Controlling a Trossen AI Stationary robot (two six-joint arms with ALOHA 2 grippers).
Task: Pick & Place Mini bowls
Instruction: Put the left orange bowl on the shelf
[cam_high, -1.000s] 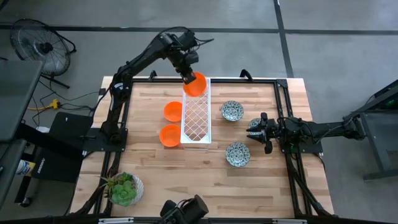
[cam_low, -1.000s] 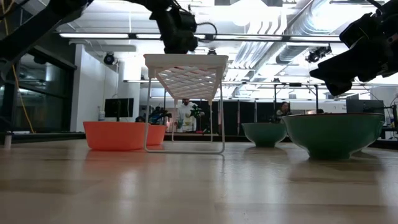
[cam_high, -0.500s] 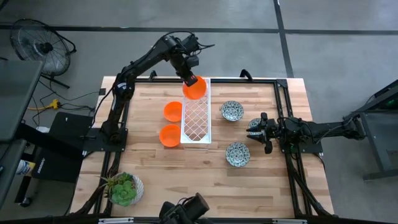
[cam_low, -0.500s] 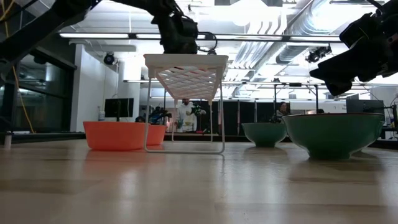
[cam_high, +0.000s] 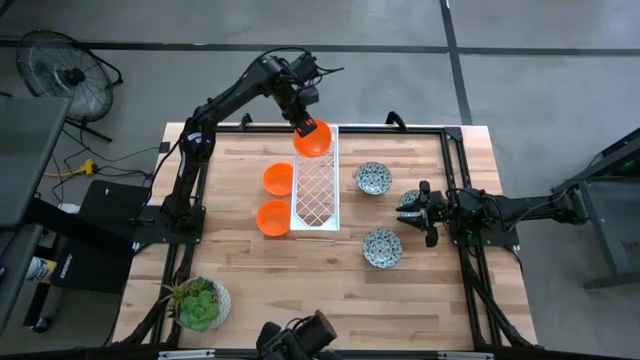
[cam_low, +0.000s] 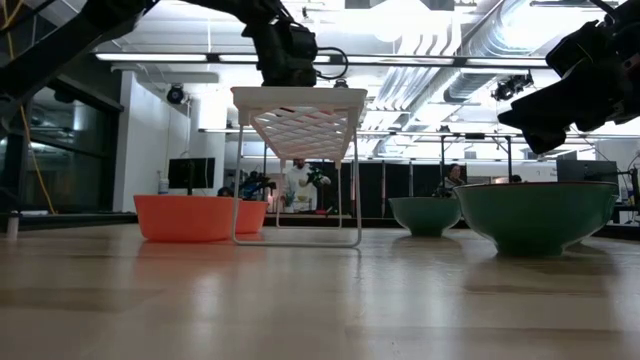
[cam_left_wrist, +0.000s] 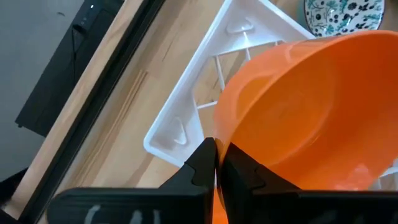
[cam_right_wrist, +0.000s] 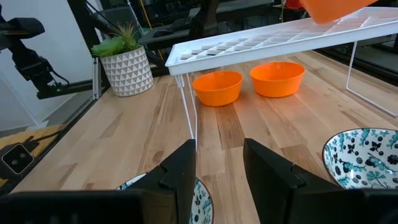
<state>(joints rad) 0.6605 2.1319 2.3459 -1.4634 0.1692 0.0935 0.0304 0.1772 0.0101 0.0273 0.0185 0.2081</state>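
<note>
Left end effector (cam_high: 304, 121) over the far end of the white rack (cam_high: 314, 193), fingers (cam_left_wrist: 202, 167) pinched together on the rim of an orange bowl (cam_high: 313, 139), which sits tilted at the rack's far end; from the left wrist view, bowl's underside seemingly touching the rack's top, though contact hard to confirm. Two more orange bowls on the tabletop (cam_high: 300, 270) just left of the rack: one (cam_high: 278, 179) beside its middle, one (cam_high: 272, 217) beside its near end, close to each other but apart. To the right of the rack, a patterned bowl (cam_high: 373, 178) upright on the wood, and another patterned bowl (cam_high: 382, 247) nearer the front edge. Right end effector (cam_high: 412, 209) held nearly level, well above the tabletop, between those two, above a third patterned bowl (cam_right_wrist: 196, 198) only partly visible beneath it; fingers (cam_right_wrist: 180, 171) standing apart with nothing between them. In the low view, rack on thin wire legs, orange bowls (cam_low: 186, 216) at its left, green-looking undersides of patterned bowls (cam_low: 535, 213) at right. Potted green plant (cam_high: 198, 303) near the front left corner of the tabletop, well apart from everything else.
</note>
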